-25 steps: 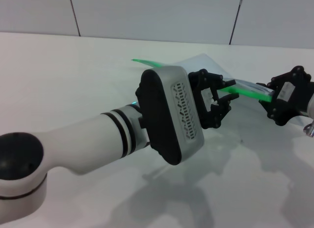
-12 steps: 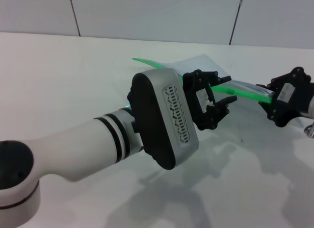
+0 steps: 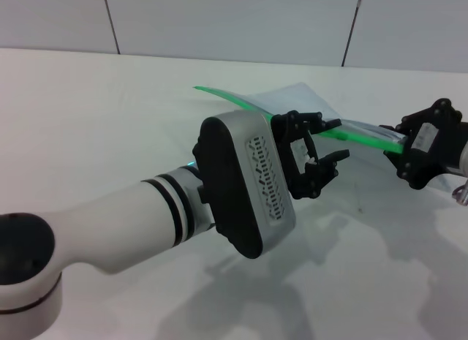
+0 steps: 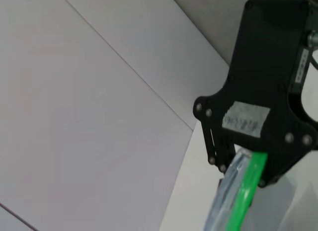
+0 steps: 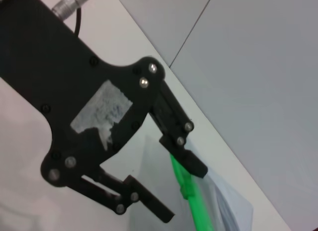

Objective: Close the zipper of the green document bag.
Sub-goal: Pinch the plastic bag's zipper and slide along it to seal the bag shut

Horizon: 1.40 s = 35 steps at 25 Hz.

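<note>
The green document bag [image 3: 301,99] is held up off the white table, its translucent sheet tilted. The bright green zipper [image 3: 241,100] runs along its near edge from far left to right. My left gripper [image 3: 340,139] is open, with the strip passing between its fingers close to the upper one. In the right wrist view the same left gripper [image 5: 184,192] stands open and the zipper [image 5: 198,213] starts right at its upper finger, with a small green nub on it. My right gripper [image 3: 395,144] is shut on the bag's right end, also seen in the left wrist view [image 4: 248,176].
The white table [image 3: 110,113] stretches bare to the left and in front. Grey wall panels [image 3: 234,22] rise behind it. My bulky left forearm and wrist housing [image 3: 245,183] block the view of the table's middle.
My left arm has drawn back slightly to the left along the strip, and its fingers now show the green strip between them. The right gripper has stayed put.
</note>
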### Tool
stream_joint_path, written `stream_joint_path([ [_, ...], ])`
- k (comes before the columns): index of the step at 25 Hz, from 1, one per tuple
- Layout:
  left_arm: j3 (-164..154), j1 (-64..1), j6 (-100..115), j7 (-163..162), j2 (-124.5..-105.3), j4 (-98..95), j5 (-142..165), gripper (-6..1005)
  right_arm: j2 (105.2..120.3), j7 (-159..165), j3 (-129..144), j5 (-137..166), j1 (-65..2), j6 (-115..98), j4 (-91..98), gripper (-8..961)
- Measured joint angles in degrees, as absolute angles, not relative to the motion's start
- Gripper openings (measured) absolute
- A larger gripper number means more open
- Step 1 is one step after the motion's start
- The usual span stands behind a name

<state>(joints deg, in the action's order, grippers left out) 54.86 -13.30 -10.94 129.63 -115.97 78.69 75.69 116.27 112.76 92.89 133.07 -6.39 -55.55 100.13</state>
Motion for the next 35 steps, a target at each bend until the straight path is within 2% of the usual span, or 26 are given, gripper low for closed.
stream_joint_path([
  [16,55.11,-15.51,-10.65,130.96,-116.29,77.4,74.63,373,116.28,112.99,93.18,133.33,-6.54,-55.55,100.55,53],
  [22,54.8,-15.21,-10.62,131.04,-116.32,77.71,74.62,285,116.28,113.39,93.01,133.49,-6.5,-55.55,100.55,53],
  [32,55.08,-15.06,-10.03,131.08,-116.35,77.84,74.62,80,116.28,113.39,93.05,133.5,-6.73,-55.53,100.52,53],
  [35,54.78,-15.22,-8.22,131.09,-116.37,77.86,74.61,79,116.27,113.39,93.2,133.5,-6.83,-55.5,100.5,53],
])
